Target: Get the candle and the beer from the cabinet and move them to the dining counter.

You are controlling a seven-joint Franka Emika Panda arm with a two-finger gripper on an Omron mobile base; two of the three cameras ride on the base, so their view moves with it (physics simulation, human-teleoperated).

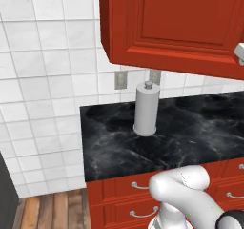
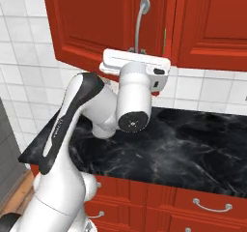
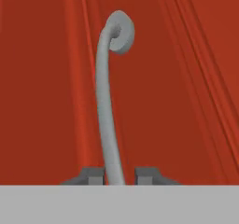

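Note:
The red-brown cabinet (image 2: 91, 18) hangs on the wall above the counter. Its curved silver handle (image 3: 106, 106) runs down between my two finger tips. My gripper (image 3: 120, 175) is shut on the lower end of that handle (image 2: 139, 23), with the white hand (image 2: 136, 62) in front of the door's bottom edge. A narrow gap (image 2: 166, 30) stands between this door and the one to its right, and a thin green sliver shows in it. The candle and the beer are otherwise hidden behind the doors. The dining counter is out of view.
Below the cabinet a narrow black marble counter (image 1: 190, 128) runs against white tiles, with a grey paper-towel roll (image 1: 145, 109) standing on it. Red drawers (image 1: 119, 194) with small silver handles sit under it. A wood floor (image 1: 47, 211) lies at the lower left.

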